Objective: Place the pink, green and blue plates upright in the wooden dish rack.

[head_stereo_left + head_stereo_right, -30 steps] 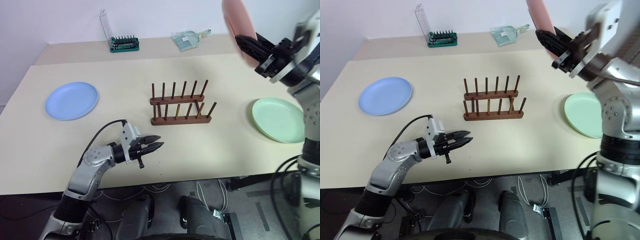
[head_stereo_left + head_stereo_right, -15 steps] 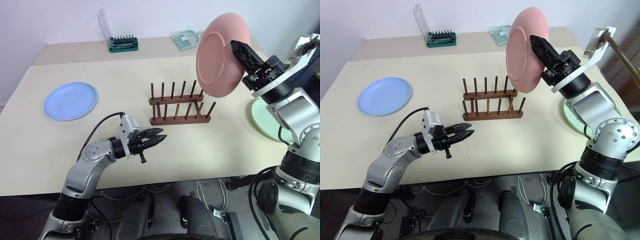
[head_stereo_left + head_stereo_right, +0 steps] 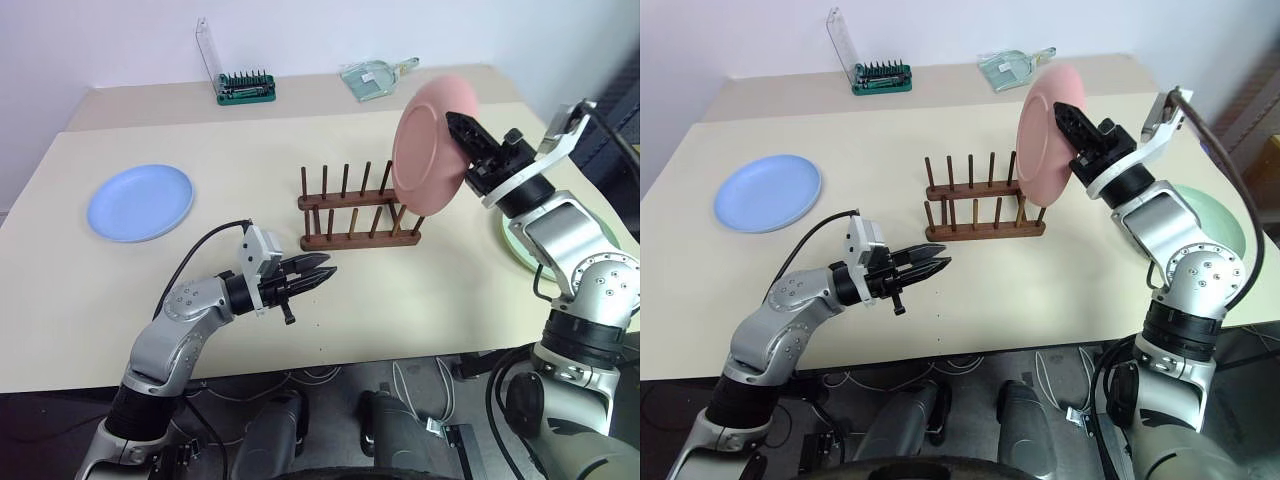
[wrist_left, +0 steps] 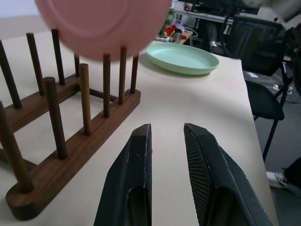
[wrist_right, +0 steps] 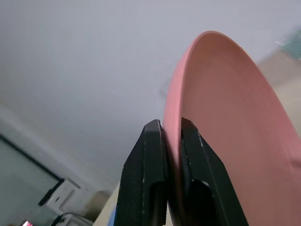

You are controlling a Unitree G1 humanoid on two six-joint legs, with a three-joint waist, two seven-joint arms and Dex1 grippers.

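The wooden dish rack [image 3: 360, 215] stands mid-table with nothing between its pegs. My right gripper [image 3: 462, 130] is shut on the rim of the pink plate [image 3: 428, 145], holding it on edge just above the rack's right end; the grip shows close up in the right wrist view, gripper [image 5: 171, 123] on plate [image 5: 225, 117]. The blue plate [image 3: 140, 200] lies flat at the left. At the right lies the green plate [image 3: 1220, 215], partly behind my right arm. My left gripper [image 3: 318, 272] hovers level in front of the rack, its fingers [image 4: 136, 160] slightly open with nothing between them.
A green bit set with a clear lid [image 3: 247, 85] and a clear scoop [image 3: 375, 78] sit on the back table. The table's front edge runs just below my left arm. A dark chair [image 4: 263, 61] stands beyond the table's right end.
My right gripper has come down and rolled, bringing the pink plate from the top of the view to just above the rack's right end. The left gripper has risen a little.
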